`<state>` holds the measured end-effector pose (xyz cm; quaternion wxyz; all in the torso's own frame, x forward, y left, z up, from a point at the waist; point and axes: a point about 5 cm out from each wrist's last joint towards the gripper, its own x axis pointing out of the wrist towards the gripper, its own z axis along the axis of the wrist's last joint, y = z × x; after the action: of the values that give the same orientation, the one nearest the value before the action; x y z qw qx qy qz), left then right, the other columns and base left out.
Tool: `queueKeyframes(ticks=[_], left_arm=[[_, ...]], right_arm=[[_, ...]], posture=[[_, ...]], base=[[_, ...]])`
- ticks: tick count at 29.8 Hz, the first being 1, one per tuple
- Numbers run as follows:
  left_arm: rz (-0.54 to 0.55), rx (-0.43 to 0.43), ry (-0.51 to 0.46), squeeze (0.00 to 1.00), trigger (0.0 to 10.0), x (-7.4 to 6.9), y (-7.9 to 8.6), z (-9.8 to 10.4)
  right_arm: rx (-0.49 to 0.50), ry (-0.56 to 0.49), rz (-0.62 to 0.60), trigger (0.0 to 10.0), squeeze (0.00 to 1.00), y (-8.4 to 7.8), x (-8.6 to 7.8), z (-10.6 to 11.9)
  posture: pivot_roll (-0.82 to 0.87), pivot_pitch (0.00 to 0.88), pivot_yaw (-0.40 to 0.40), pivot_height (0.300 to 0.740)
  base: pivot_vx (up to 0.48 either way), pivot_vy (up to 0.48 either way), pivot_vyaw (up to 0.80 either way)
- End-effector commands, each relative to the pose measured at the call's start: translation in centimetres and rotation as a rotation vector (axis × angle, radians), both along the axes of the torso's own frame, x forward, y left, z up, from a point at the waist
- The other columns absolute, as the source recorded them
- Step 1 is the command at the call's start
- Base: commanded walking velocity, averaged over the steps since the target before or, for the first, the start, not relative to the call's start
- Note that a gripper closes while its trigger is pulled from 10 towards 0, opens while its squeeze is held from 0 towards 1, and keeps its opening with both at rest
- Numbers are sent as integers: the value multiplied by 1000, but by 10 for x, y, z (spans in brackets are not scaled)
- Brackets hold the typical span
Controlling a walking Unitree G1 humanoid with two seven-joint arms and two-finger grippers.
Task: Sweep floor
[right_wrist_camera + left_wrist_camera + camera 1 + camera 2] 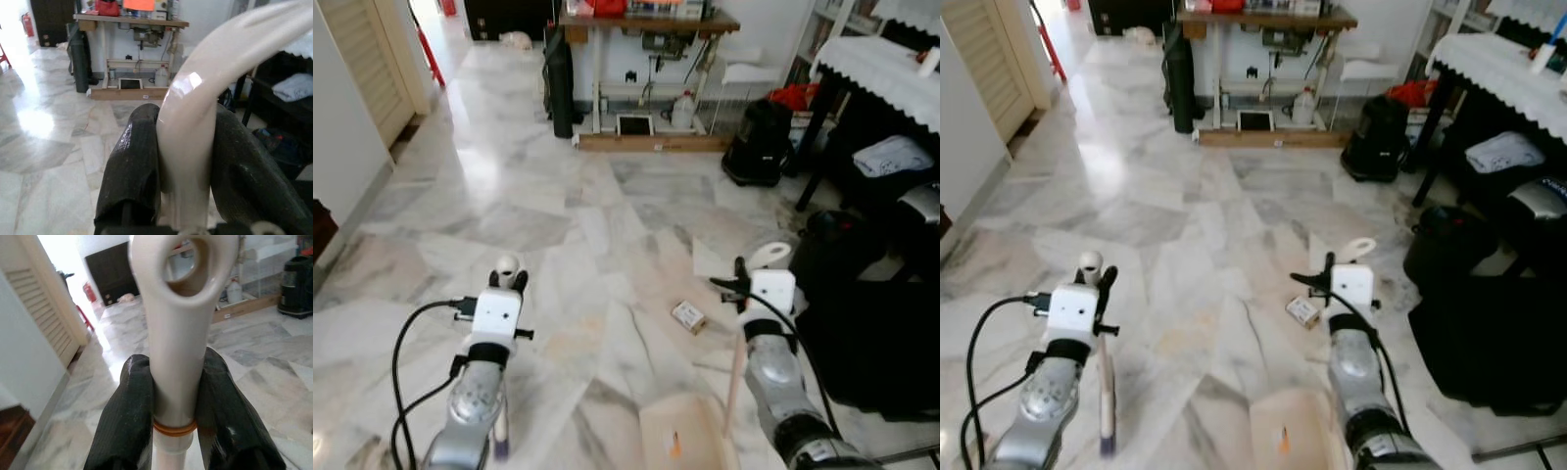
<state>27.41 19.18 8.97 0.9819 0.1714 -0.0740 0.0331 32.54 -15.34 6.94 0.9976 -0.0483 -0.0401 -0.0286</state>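
My left gripper is shut on the cream broom handle, just below its looped top end. The broom's shaft runs down beside my left arm to a purple end near the floor. My right gripper is shut on the curved cream top of the dustpan handle. Its thin stick leads down to the beige dustpan, which rests on the marble floor between my arms with a small orange bit in it. A small cardboard box lies on the floor just ahead of the dustpan.
A black bag and a dark table with a white lace cloth crowd the right side. A black bin and a workbench stand at the far end. A white wall and a louvred door are on the left.
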Motion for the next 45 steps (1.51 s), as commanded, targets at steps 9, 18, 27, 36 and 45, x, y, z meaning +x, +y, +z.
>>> queueKeyframes(ticks=[9, 18, 27, 36, 45], left_arm=[[-15, 5, -45, 0, 10000, 5, -4, 11], [-15, 9, -44, 0, 10000, 5, -4, 12], [-16, 9, -42, 0, 10000, 4, -3, 12], [75, -135, -47, 0, 10000, 5, 10, 13], [70, -137, -41, 0, 10000, 4, 11, 12]], right_arm=[[14, -68, -31, 10000, 0, -7, 7, 16], [12, -66, -37, 10000, 0, -8, 6, 14], [12, -71, -42, 10000, 0, -7, 5, 15], [6, -77, -69, 10000, 0, -15, 4, 15], [5, -82, -94, 10000, 0, -22, 3, 16]], posture=[[122, 10, -14, 740], [124, 14, -9, 740], [123, 9, -8, 740], [123, 0, -18, 740], [120, 0, -21, 740]], base=[[333, 0, 0], [335, 0, 0], [333, 0, 0], [334, 0, 0], [334, 0, 0]])
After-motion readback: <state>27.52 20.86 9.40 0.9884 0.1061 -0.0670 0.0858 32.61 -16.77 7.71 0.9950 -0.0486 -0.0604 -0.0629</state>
